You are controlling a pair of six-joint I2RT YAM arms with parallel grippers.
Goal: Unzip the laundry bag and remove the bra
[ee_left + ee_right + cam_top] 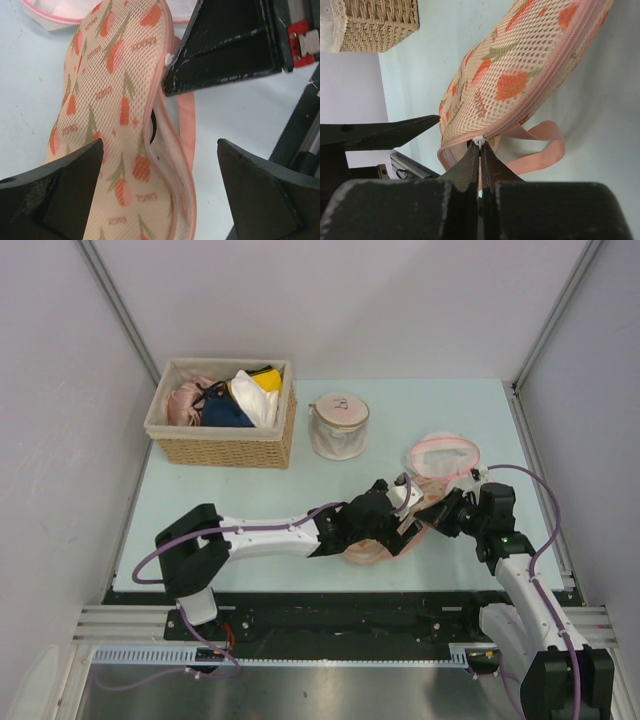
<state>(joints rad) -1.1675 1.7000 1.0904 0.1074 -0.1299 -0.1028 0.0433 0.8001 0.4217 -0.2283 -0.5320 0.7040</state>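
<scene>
The laundry bag (110, 100), cream-peach mesh with orange-pink prints and a pink zipper edge, lies on the table near the front right (362, 552). My right gripper (480, 144) is shut on the bag's white zipper pull (479, 140); it also shows in the left wrist view (225, 45). The zipper is partly open, with a gap along the rim (159, 135). My left gripper (160, 145) is open and straddles the bag's open edge. Only a small black bit (153, 122) shows in the gap; the bra is otherwise hidden.
A wicker basket (222, 448) with pink, navy and yellow-white garments stands back left. A small cylindrical white mesh bag (338, 427) stands mid-back. A round white mesh bag with pink rim (442, 455) lies just behind the grippers. The bag's pink loop handle (547, 145) lies on the table.
</scene>
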